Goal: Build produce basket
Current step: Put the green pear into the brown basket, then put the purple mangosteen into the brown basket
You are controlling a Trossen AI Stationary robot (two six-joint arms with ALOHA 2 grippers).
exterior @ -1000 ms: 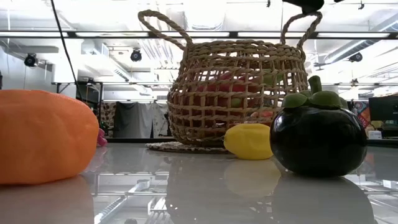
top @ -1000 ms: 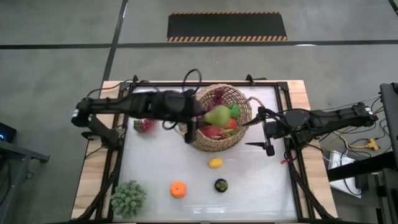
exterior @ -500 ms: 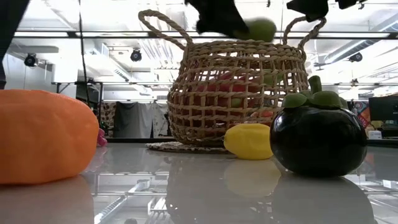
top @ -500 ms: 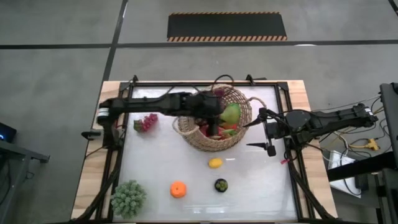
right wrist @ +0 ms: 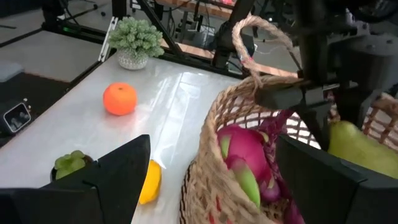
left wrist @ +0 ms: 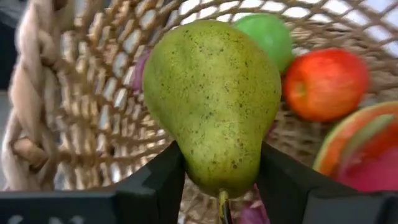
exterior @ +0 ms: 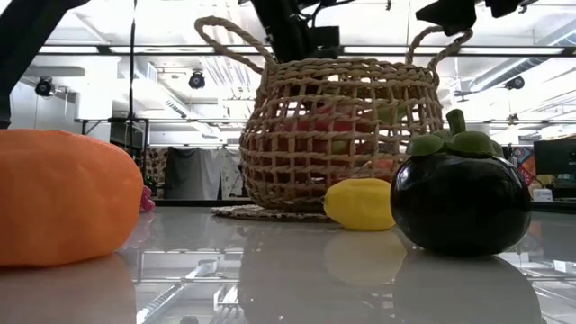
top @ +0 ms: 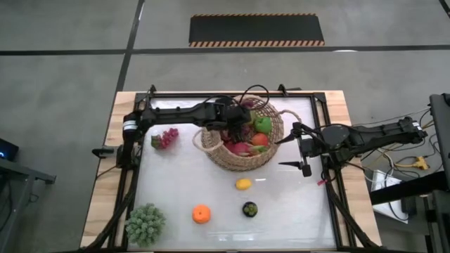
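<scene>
The left arm is covering the basket's far-left interior in the high view, so the pear is barely showing there. In the left wrist view the dragon fruit is running off the picture's edge, and purple fruit is sitting half-hidden behind the pear.

We see the wicker basket holding a dragon fruit and pear; an orange and lemon lie on the table.

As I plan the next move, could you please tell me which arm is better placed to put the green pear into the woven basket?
The left: its gripper holds the speckled green pear inside the round tan wicker basket. The right gripper waits open beside the basket.
</scene>
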